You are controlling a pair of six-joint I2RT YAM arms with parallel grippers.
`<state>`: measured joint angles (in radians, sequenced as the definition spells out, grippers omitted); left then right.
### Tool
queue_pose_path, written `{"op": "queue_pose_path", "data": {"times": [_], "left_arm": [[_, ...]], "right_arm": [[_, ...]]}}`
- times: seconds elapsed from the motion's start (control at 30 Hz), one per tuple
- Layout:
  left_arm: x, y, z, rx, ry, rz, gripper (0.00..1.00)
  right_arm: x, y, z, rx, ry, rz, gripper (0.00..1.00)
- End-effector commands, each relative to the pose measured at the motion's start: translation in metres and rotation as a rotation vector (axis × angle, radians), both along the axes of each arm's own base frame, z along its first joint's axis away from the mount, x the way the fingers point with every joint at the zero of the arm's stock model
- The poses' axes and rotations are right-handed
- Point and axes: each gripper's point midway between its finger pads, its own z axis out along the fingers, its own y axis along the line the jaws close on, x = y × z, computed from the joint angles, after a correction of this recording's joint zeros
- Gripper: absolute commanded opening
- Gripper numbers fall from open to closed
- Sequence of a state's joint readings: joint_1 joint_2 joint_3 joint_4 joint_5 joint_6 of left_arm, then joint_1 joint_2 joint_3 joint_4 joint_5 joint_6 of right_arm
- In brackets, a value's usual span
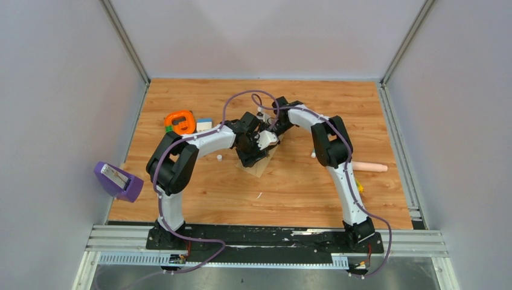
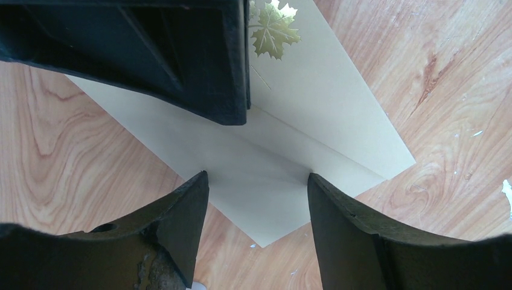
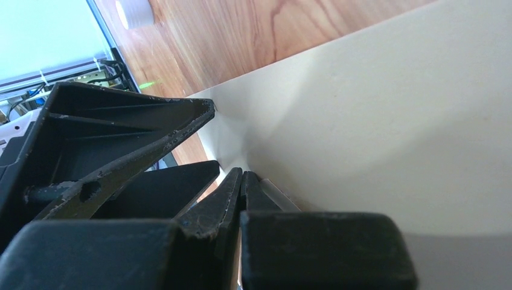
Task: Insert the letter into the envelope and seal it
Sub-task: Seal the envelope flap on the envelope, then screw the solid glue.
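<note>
While the left gripper (image 2: 256, 178) hovers spread over the envelope (image 2: 338, 109), the right gripper (image 3: 242, 176), jaws pressed together, touches it.

Orange ring (image 1: 180, 121), purple box (image 1: 118, 180), pink cylinder (image 1: 369, 166) lie apart.

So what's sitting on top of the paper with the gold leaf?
The shut right gripper sits over the paper beside the leaf print; the open left gripper straddles its near corner. Paper beneath the right gripper is visible.

The left gripper (image 2: 258, 181) hangs spread over creased cream paper (image 2: 338, 121) on the wooden worktop (image 2: 72, 163). Just beyond it, a second black gripper (image 2: 151, 54) sits beside a gold leaf print (image 2: 273, 30).
</note>
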<state>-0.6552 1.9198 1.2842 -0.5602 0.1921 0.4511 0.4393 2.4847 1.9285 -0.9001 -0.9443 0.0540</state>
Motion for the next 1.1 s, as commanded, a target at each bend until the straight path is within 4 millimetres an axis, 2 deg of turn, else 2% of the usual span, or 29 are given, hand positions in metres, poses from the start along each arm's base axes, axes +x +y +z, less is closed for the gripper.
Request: {"op": "queue_pose_path", "data": {"times": [0.0,0.33,0.77,1.07], "left_arm": [[-0.026,0.006,-0.029,0.057,0.112,-0.008,0.69],[-0.026,0.006,-0.03,0.06,0.114,-0.008,0.69],[-0.027,0.007,-0.03,0.062,0.114,-0.01,0.69],[-0.026,0.007,-0.03,0.063,0.115,-0.008,0.69]], "right_arm": [[0.025,-0.016,-0.031,-0.088,-0.096,-0.013,0.0],[0.039,-0.026,-0.026,-0.067,-0.098,-0.049,0.0],[0.053,-0.037,-0.032,-0.099,-0.114,-0.081,0.0],[0.058,-0.044,-0.027,-0.098,-0.124,-0.093,0.0]]}}
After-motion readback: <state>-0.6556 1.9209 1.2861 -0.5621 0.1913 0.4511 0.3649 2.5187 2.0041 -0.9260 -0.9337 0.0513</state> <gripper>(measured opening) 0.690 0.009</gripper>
